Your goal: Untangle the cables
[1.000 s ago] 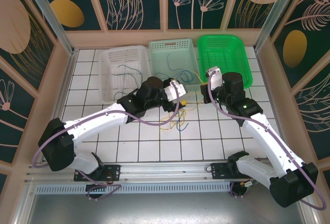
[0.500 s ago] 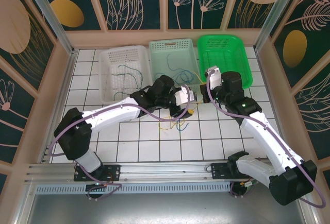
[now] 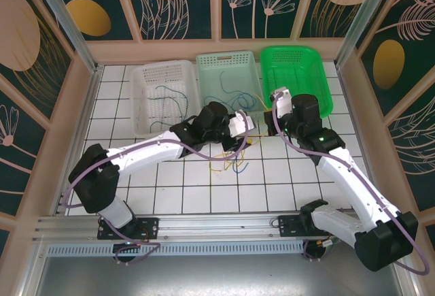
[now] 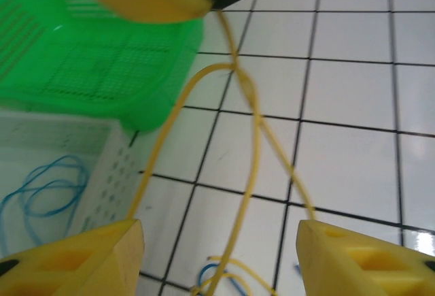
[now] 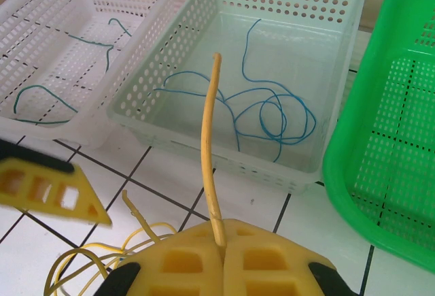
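Note:
My right gripper [image 5: 223,241] is shut on a yellow cable [image 5: 209,146], whose short end sticks up past the jaws. From the grip [image 3: 270,130] the yellow cable [image 4: 255,126] runs down in a few strands to a loose tangle [image 3: 228,158] on the tiles, mixed with a blue cable [image 3: 238,167]. My left gripper [image 4: 219,238] is open just left of the right one [image 3: 250,127]. The yellow strands pass between its fingers [image 4: 88,258] without being pinched. Another blue cable [image 5: 272,116] lies in the mint basket [image 5: 299,3], and a teal one [image 5: 41,102] in the white basket [image 5: 41,10].
Three baskets stand in a row at the back: white [image 3: 146,78], mint [image 3: 228,61] and bright green [image 3: 296,54]. The green basket's corner [image 4: 81,58] is close to both grippers. Enclosure walls ring the tiled table [image 3: 285,187].
My left arm has reached right, bringing its gripper down beside the right one and over the yellow strands, and its jaws have narrowed. The right arm has held still.

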Controlling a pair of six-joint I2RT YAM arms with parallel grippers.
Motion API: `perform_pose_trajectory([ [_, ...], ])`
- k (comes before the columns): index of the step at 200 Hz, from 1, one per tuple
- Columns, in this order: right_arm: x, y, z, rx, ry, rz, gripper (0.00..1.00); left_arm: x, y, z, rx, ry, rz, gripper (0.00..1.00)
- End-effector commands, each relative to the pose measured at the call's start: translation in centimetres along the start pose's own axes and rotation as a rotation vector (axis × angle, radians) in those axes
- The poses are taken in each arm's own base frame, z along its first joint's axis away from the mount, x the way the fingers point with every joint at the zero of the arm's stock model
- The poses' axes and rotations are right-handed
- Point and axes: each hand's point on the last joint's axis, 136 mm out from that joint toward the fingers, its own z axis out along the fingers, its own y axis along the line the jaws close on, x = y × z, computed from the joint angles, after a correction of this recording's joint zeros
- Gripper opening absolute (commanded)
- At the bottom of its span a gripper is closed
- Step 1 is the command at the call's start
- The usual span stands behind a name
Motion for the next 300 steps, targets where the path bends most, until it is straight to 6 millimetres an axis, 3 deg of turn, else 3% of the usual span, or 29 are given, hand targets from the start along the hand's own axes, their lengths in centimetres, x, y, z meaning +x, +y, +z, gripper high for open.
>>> perform_pose_trajectory([
  [1, -1.8, 0.0, -0.6, 0.012, -0.057, -0.018, 0.00, -2.7, 3.3, -2.5, -0.160, -0.109, -0.047, 0.65],
  [24, -1.9, 0.4, -0.7, -0.010, -0.061, -0.020, 0.00, -3.0, 4.0, -2.7, -0.172, -0.122, -0.068, 0.65],
  [52, -1.9, 0.8, -0.8, -0.033, -0.067, -0.027, 0.00, -3.0, 4.7, -1.5, -0.155, -0.101, -0.079, 0.65],
  [87, -1.9, 0.8, -0.8, -0.037, -0.066, -0.023, 0.00, -2.8, 3.3, 0.2, -0.049, -0.070, -0.030, 0.63],
  [152, -2.1, 1.3, -1.0, -0.064, -0.080, -0.025, 0.00, -2.4, 3.3, 1.6, -0.017, -0.036, -0.003, 0.60],
  [155, -2.1, 1.3, -1.0, -0.064, -0.080, -0.025, 0.00, -1.5, 3.1, 2.4, -0.009, -0.015, -0.007, 0.59],
  [171, -2.2, 1.5, -1.2, -0.073, -0.085, -0.028, 0.00, -1.3, 3.3, 2.9, -0.011, -0.005, -0.007, 0.52],
  [212, -1.6, 2.2, -1.1, -0.111, -0.075, -0.026, 0.00, -1.8, 4.3, 3.4, -0.046, -0.017, -0.011, 0.18],
  [232, -1.5, 2.3, -1.0, -0.124, -0.079, -0.009, 0.00, -2.3, 4.9, 3.4, -0.075, -0.035, -0.026, 0.07],
  [240, -1.5, 2.5, -0.9, -0.136, -0.083, 0.002, 0.12, -2.5, 5.2, 3.4, -0.083, -0.048, -0.037, 0.02],
  [250, -1.6, 2.3, -0.9, -0.129, -0.089, 0.022, 0.38, -2.8, 5.3, 3.3, -0.083, -0.066, -0.055, 0.00],
  [257, -1.8, 1.9, -0.9, -0.105, -0.096, 0.041, 0.62, -3.2, 5.4, 3.1, -0.082, -0.084, -0.069, 0.00],
  [264, -2.1, 1.3, -1.0, -0.068, -0.113, 0.062, 0.75, -3.4, 5.5, 3.0, -0.081, -0.100, -0.082, 0.00],
  [280, -3.0, -0.7, -1.8, 0.034, -0.165, 0.117, 0.85, -4.0, 5.7, 2.5, -0.082, -0.144, -0.109, 0.00],
  [300, -3.8, -2.5, -3.3, 0.099, -0.223, 0.186, 0.87, -4.6, 6.1, 1.7, -0.085, -0.192, -0.136, 0.00],
])
